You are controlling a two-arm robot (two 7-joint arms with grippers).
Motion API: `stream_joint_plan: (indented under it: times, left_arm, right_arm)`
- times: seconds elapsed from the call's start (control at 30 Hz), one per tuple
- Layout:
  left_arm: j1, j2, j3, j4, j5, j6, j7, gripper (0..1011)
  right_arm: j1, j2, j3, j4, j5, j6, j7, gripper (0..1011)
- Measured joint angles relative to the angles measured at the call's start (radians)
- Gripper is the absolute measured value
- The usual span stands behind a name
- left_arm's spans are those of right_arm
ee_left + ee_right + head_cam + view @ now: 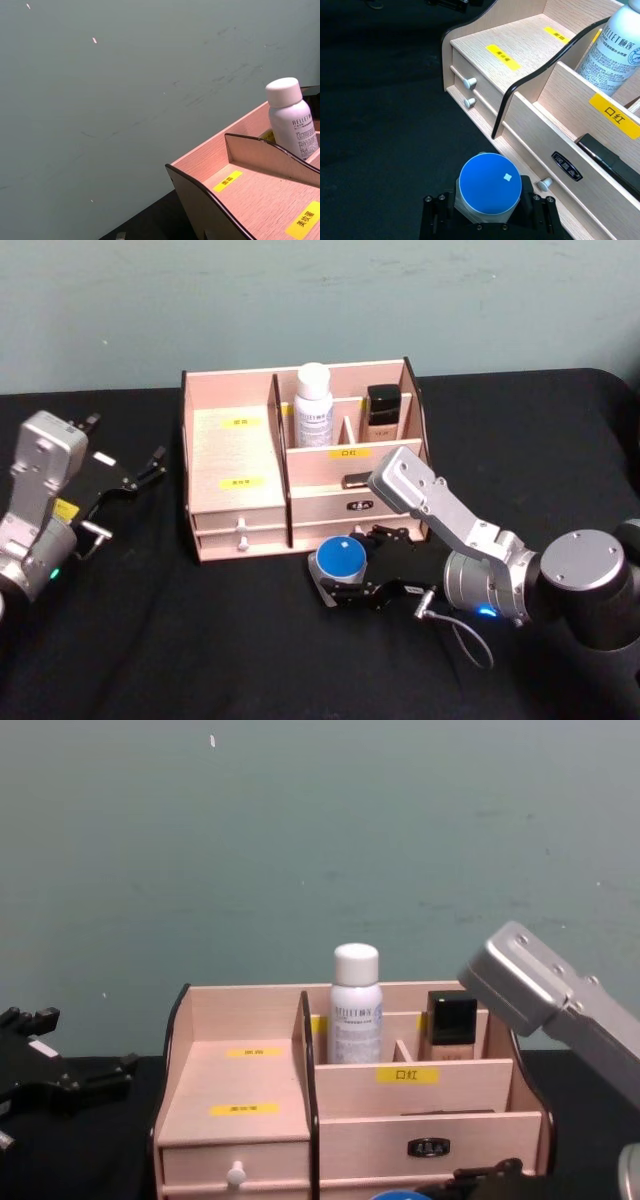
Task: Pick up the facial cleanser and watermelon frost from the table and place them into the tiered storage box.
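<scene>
Standing at twelve o'clock on the black table [150, 640], the light wooden tiered storage box [235, 455] already holds the tall white facial cleanser [313, 405] upright, while at five o'clock the right gripper [345, 582] is closing around the squat blue-lidded watermelon frost [340, 558], seemingly for lifting in; the left gripper [125, 445] idles at nine, jaws wide.

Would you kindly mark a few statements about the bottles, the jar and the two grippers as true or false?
1. The facial cleanser stands upright in a rear compartment of the tiered storage box. True.
2. The watermelon frost is already inside the box. False: it is in front of the drawers, between the jaws of the right gripper.
3. A black-capped bottle stands in the box, to the right of the cleanser. True.
4. The left gripper holds the cleanser. False: it is to the left of the box, holding nothing.
5. The jar's lid is red. False: it is blue.
</scene>
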Motion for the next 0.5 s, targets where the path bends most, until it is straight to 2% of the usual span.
stream_joint_plan:
  times: [0.5]
  left_arm:
    - [0.0, 0.0, 0.0, 0.0, 0.0, 0.0, 0.0, 1010]
  right_arm:
    - [0.0, 0.0, 0.0, 0.0, 0.001, 0.001, 0.0, 730]
